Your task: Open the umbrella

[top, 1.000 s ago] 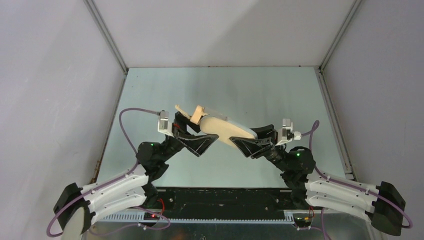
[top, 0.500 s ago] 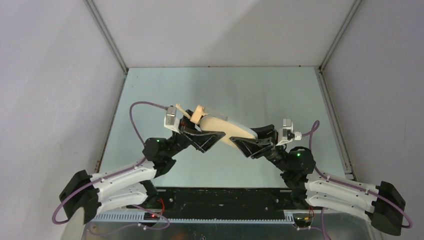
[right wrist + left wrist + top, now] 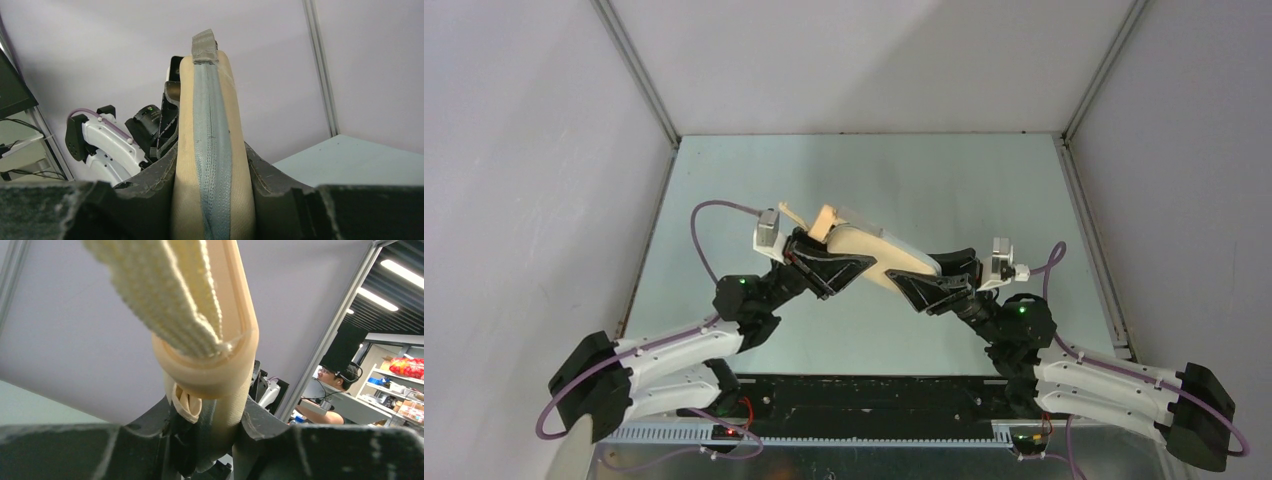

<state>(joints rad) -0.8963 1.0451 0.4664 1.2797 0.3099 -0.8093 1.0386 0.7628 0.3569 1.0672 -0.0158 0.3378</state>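
The folded tan umbrella [image 3: 876, 256] hangs above the table, tilted, held between both arms. Its stubby beige handle [image 3: 220, 360] with a woven strap [image 3: 170, 295] fills the left wrist view. My left gripper [image 3: 210, 427] is shut on the handle's neck, the right finger pressed against it and the left finger close beside a small fabric loop. In the top view this gripper [image 3: 829, 264] sits at the umbrella's left end. My right gripper [image 3: 212, 200] is shut on the folded canopy [image 3: 185, 165], which has a grey-blue band [image 3: 212, 130] down its middle. From above, the right gripper [image 3: 922, 280] holds the right end.
The pale green table [image 3: 874, 170] lies under the umbrella, boxed in by white walls at the left, back and right. Metal frame posts [image 3: 639, 75] run along the corners. Both arm bases sit at the near edge [image 3: 864, 400].
My left gripper has moved right toward the umbrella's handle end and its jaws have closed in around the handle. The right gripper and the umbrella have barely moved.
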